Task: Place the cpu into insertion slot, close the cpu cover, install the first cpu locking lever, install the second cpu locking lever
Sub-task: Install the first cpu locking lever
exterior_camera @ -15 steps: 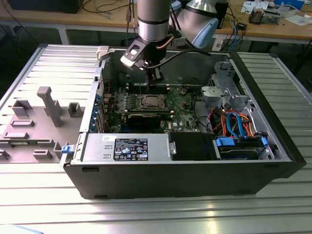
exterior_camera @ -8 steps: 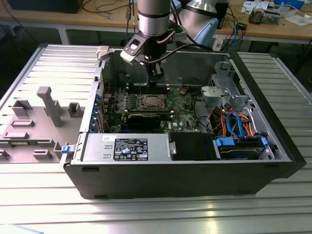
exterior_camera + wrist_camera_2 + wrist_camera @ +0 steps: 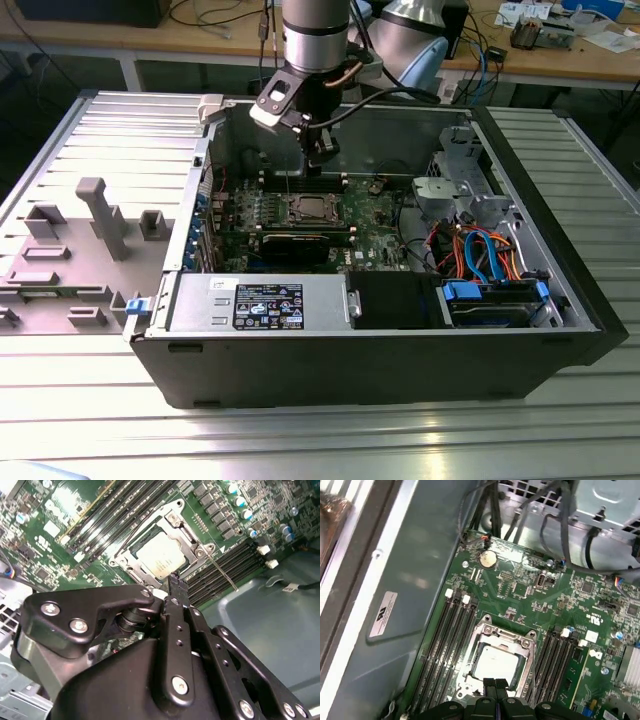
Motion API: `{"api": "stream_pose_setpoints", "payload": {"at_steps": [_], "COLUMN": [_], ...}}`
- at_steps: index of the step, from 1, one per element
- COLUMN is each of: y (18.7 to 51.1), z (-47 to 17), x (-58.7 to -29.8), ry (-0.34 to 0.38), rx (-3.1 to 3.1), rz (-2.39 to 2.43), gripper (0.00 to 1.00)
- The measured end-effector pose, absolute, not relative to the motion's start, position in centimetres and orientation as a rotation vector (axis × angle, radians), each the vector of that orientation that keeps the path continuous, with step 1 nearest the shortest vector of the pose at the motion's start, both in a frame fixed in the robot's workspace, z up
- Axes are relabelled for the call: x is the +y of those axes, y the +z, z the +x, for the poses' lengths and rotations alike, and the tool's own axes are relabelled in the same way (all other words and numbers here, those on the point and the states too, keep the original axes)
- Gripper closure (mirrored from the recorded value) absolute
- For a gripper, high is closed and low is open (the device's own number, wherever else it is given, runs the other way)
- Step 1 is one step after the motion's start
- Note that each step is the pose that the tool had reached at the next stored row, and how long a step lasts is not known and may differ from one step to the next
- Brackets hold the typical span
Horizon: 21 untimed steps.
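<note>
The cpu (image 3: 161, 555) (image 3: 496, 663) lies flat in the insertion slot (image 3: 125, 564), its dull silver top showing through the window of the cpu cover (image 3: 175, 524) (image 3: 503, 639), which is folded down over it. A thin silver locking lever (image 3: 223, 573) angles out from the socket corner across the black memory slots. My gripper (image 3: 322, 158) (image 3: 174, 580) (image 3: 495, 684) hangs above the socket's edge, shut with nothing between its fingers. In the exterior view the socket (image 3: 309, 208) sits below and slightly to the exterior view's left of the gripper.
The green circuit board (image 3: 378, 215) lies inside an open computer case (image 3: 380, 370). Long black memory slots (image 3: 451, 645) flank the socket on both sides. A power supply (image 3: 262, 303), a drive cage (image 3: 470, 165) and coloured cables (image 3: 480, 250) crowd the case.
</note>
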<state>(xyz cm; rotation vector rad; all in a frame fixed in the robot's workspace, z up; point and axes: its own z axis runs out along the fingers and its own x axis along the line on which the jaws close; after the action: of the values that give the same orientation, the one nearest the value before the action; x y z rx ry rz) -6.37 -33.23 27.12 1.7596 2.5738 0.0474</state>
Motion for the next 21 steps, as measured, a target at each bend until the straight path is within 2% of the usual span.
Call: {"api": "stream_pose_setpoints", "payload": {"at_steps": [21], "y": [27.12], "z": [-6.37], "x": [-33.24], "ry": [0.053], "rx": [2.841], "rz": [1.298], "gripper": [0.89]}}
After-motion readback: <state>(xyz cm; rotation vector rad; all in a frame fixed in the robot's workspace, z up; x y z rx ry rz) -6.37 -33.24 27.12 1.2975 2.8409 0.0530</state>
